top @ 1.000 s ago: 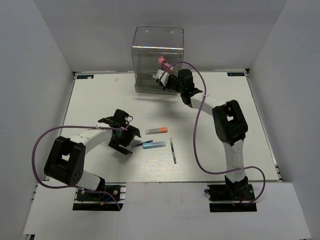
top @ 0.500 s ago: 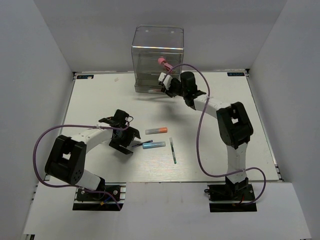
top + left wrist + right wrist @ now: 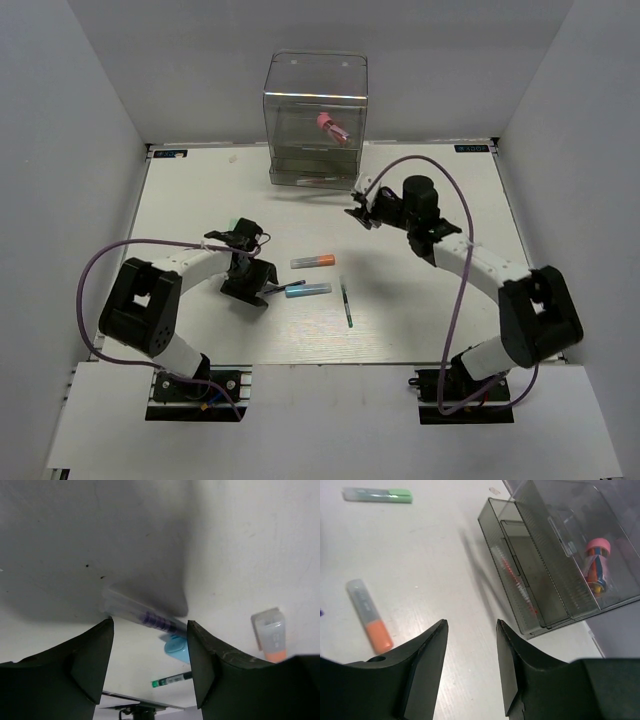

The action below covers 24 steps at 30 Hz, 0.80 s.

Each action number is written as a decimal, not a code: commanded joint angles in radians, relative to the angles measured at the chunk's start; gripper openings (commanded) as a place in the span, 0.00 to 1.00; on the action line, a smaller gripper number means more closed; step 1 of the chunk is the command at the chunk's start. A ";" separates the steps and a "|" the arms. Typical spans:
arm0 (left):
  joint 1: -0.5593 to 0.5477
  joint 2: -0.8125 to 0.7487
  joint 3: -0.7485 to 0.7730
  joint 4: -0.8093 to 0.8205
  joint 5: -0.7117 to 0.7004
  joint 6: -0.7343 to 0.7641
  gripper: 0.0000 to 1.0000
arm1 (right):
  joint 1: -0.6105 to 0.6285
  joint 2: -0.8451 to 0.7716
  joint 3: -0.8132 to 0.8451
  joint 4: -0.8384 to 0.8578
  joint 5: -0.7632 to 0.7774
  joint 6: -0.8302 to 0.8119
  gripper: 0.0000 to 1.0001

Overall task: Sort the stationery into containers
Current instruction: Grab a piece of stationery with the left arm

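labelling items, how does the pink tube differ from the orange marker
The pink tube sits inside the clear box; the orange marker lies flat on the table. The tube looks short and stubby; the marker is longer, with a grey end. Both are small stationery pieces.

We see the tall clear box (image 3: pixel 316 105) standing upright at the far middle of the table. Its lowest dark-tinted drawer (image 3: pixel 545 595) is pulled out toward the near side, and the thin red pen (image 3: pixel 515 580) lies in it. The stubby pink-red tube (image 3: pixel 332 128) sits tilted higher up inside. Nearer, flat on the table, lie the orange-and-grey marker (image 3: pixel 313 261) and, just nearer than it, the light blue marker (image 3: pixel 308 290). The thin dark pen (image 3: pixel 281 288) is at the blue marker's left end, and the thin dark green pen (image 3: pixel 346 303) lies to the right.
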 commanded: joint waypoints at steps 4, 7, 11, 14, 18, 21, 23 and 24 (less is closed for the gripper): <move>-0.005 0.074 0.084 -0.027 -0.066 -0.074 0.70 | -0.008 -0.205 -0.117 0.024 -0.046 0.135 0.50; -0.005 0.131 0.107 -0.027 -0.057 -0.074 0.61 | -0.007 -0.315 -0.171 -0.013 -0.062 0.146 0.51; -0.005 0.163 0.116 -0.027 -0.057 -0.074 0.39 | -0.007 -0.418 -0.243 -0.072 -0.036 0.157 0.72; -0.005 0.152 0.093 -0.027 -0.082 -0.074 0.36 | -0.007 -0.483 -0.269 -0.109 -0.011 0.164 0.90; -0.005 0.134 0.073 -0.027 -0.093 -0.074 0.23 | -0.007 -0.523 -0.289 -0.144 -0.010 0.189 0.90; 0.005 0.123 0.073 -0.004 -0.093 -0.054 0.10 | -0.005 -0.544 -0.288 -0.180 -0.026 0.201 0.90; 0.005 0.114 0.112 0.005 -0.102 -0.045 0.04 | -0.008 -0.550 -0.281 -0.210 -0.034 0.200 0.90; 0.005 0.102 0.126 0.005 -0.114 -0.035 0.01 | -0.007 -0.549 -0.280 -0.232 -0.045 0.193 0.90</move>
